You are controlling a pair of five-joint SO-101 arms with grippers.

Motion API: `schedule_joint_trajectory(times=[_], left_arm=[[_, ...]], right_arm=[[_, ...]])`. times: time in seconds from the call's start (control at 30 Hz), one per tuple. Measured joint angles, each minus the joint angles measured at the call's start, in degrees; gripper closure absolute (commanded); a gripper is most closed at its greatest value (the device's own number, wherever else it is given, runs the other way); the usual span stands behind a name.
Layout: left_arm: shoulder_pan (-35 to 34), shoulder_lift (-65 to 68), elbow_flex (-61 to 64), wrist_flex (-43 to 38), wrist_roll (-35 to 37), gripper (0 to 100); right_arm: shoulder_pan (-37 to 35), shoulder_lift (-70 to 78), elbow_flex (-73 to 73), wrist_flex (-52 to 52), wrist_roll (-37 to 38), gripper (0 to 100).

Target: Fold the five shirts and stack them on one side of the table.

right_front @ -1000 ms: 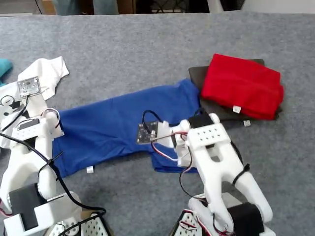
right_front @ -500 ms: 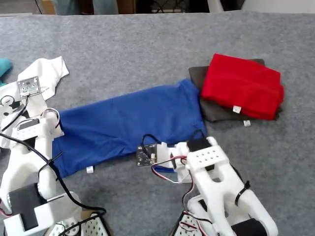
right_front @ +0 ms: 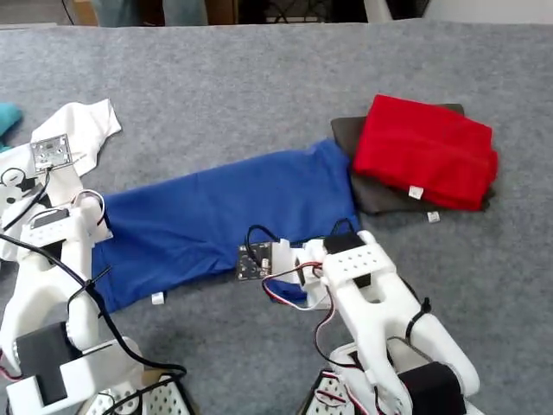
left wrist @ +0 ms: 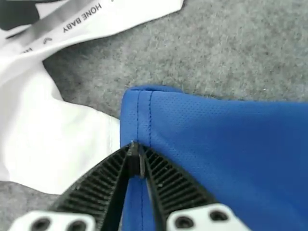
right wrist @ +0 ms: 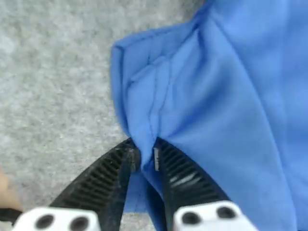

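A blue shirt [right_front: 220, 220] lies stretched across the middle of the grey table. My left gripper [left wrist: 139, 161] is shut on the blue shirt's hem [left wrist: 144, 120] at its left end, beside a white shirt [left wrist: 53, 139]. My right gripper [right wrist: 144, 156] is shut on a bunched fold of the blue shirt [right wrist: 216, 96] at its near right corner. In the high view the right arm [right_front: 363, 268] covers that corner and the left arm [right_front: 52, 251] stands at the shirt's left end. A folded red shirt [right_front: 423, 151] rests on a folded dark shirt [right_front: 380, 194] at the right.
The white shirt [right_front: 65, 138] lies crumpled at the far left, with a bit of teal cloth [right_front: 7, 117] at the edge. Bare grey table [right_front: 259, 78] stretches along the far side and at the near right.
The right arm pulled toward the near edge, then came down a little toward the blue shirt, whose near right corner is now bunched under it. The left arm kept still.
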Motion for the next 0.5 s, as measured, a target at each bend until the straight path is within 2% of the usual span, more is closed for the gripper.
schedule_joint_trajectory(times=[0.2, 0.5], left_arm=[[0.00, 0.09, 0.00, 0.00, 0.00, 97], [0.00, 0.26, 0.00, 0.00, 0.00, 97]], right_arm=[[2.02, 1.32, -1.67, -0.44, 0.00, 98.5], [2.81, 7.91, -26.81, 18.99, 0.53, 98.5]])
